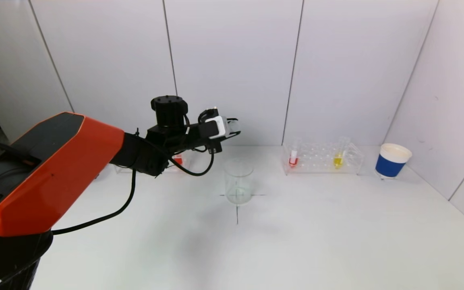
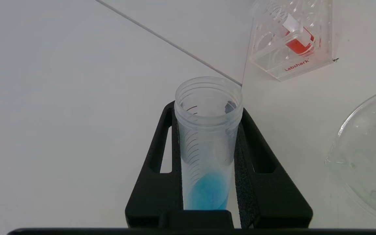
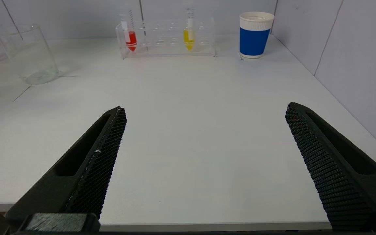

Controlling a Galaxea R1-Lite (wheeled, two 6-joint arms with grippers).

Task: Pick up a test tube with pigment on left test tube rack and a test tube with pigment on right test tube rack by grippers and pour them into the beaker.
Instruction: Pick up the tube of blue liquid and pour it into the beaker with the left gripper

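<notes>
left gripper (image 2: 207, 169) clamping blue tube (image 2: 208, 143), hovering up left of beaker (image 1: 238, 180) | risk: tipping short of the rim, pigment splashing onto surface (image 1: 296, 225) | right rack (image 1: 323, 158) holding red and yellow tubes | right gripper (image 3: 204, 163) idling raised, jaws gaping

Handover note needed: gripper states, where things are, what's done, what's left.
Left gripper: shut on the blue tube, raised beside the beaker, liquid inside.
Right gripper: open, raised at the near table edge, holding nothing.
Left rack holds a red tube. Right rack holds a second red tube and a yellow tube.
Done: left pick.
Left: pour blue; pick and pour one right-rack tube.
</notes>
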